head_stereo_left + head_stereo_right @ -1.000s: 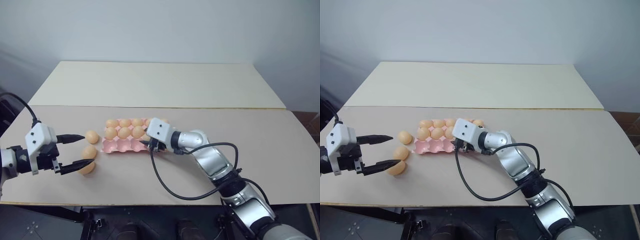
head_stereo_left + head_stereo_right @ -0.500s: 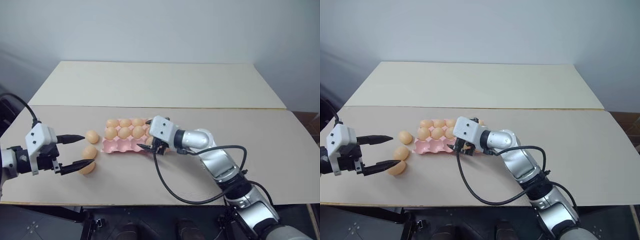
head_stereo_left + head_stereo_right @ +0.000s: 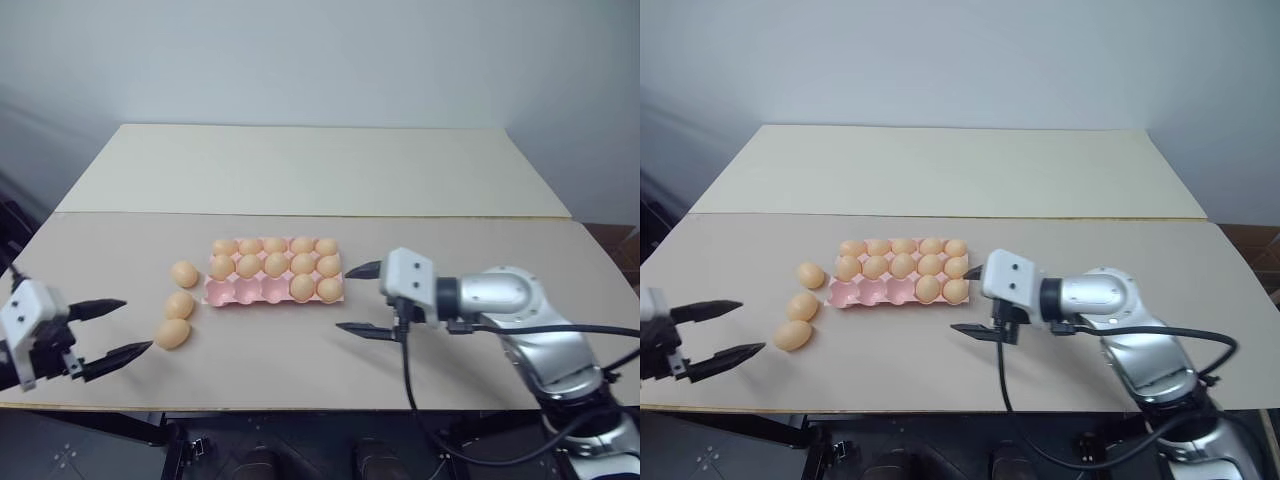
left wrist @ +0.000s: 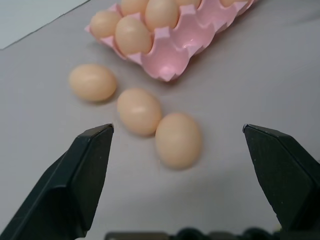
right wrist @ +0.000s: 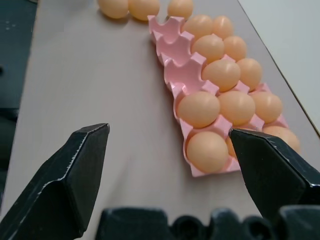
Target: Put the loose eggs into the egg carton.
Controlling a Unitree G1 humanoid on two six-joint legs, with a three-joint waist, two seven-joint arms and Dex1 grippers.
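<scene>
carton: the pink egg carton (image 3: pixel 275 276) lies flat at centre-left of the head view, long axis running left to right across the frame; far and middle rows full, near row holding two eggs at its right end, three near cups at the left empty.
loose eggs: three loose eggs (image 3: pixel 179 304) lie on the table (image 3: pixel 300 180) just left of the carton, in a short column from upper to lower, near one another; the lowest (image 3: pixel 172 333) lies with its long axis roughly left-right, the top one (image 3: pixel 184 273) tilted.
left gripper: the left gripper (image 3: pixel 108 328) sits at the lower left edge, fingers spread wide, nothing between them, apart from the lowest egg.
right gripper: the right gripper (image 3: pixel 357 299) is right of the carton, jaws fully apart and empty, pointing toward the carton's right end.
handling: judged light, smooth and slippery, rounded so they may roll; shell-like, likely fragile, so a gentle squeeze.
grip point: across the short axis at the widest middle, fingers either side.
risk: nudging a neighbour egg while closing.
</scene>
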